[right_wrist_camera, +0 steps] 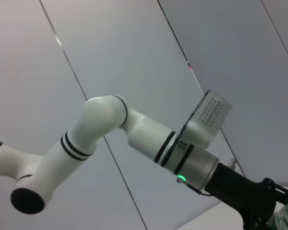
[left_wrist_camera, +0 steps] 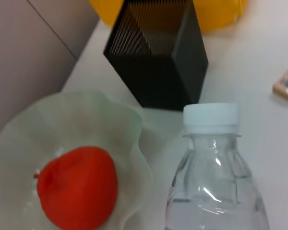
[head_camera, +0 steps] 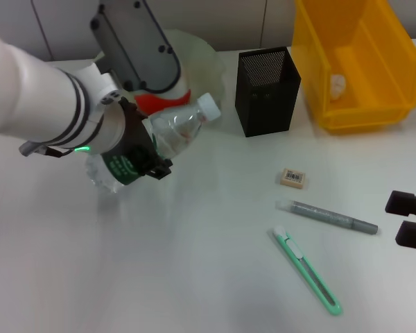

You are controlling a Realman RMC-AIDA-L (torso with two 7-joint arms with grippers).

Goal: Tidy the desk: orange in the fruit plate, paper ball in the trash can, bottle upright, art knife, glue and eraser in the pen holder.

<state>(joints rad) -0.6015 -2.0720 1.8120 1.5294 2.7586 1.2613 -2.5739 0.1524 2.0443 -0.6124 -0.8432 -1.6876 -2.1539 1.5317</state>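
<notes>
Clear plastic bottle (head_camera: 170, 135): tilted, white cap pointing toward the pen holder, green label at the lower end; lifted off the desk (head_camera: 194, 263) in the left gripper's hold.
Left gripper (head_camera: 142, 156): fingers closed around the bottle's body near the label; arm reaches in from the robot's left.
Right gripper (head_camera: 409, 218): at the right edge of the head view, high over the desk, well apart from the bottle; its fingers stand part open.
Orange (left_wrist_camera: 79, 191): lying inside the fruit plate.
Fruit plate (left_wrist_camera: 129, 124): translucent, wavy rim, behind the left gripper and just beside the pen holder.
Pen holder (head_camera: 267, 90): black mesh, square, upright, between fruit plate and yellow bin.
Yellow bin (head_camera: 357, 62): at the far right of the desk, a white crumpled object (head_camera: 338, 84) inside it.
Eraser (head_camera: 293, 178): flat on the desk in front of the pen holder.
Glue (head_camera: 327, 216): grey stick lying flat, near the eraser on the robot's side.
Art knife (head_camera: 306, 270): green, lying diagonally, nearest the robot, just beside the glue.
</notes>
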